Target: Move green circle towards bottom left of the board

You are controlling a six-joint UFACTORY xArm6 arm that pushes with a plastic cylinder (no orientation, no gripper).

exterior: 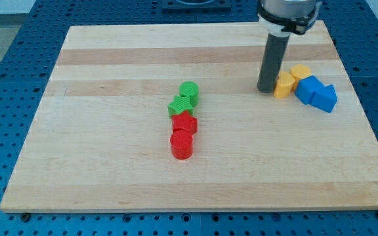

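My tip [266, 89] rests on the board [110, 65] at upper right, touching 1 yellow block [283, 85] and holding nothing, well apart from the green circle [189, 92] near centre. The circle looks light, rigid and easy to slide, but a second green block [179, 107] touches its lower-left side, so I judge a push from its upper-right edge best.

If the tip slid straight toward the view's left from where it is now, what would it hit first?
Probably the green circle; my tip sits level with it, bare board between. It may pass just above it; depth is unclear.

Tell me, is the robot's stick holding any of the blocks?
No, nothing is held. My tip is a plain rod that only pushes. It stands right beside a yellow block, far from the green circle.
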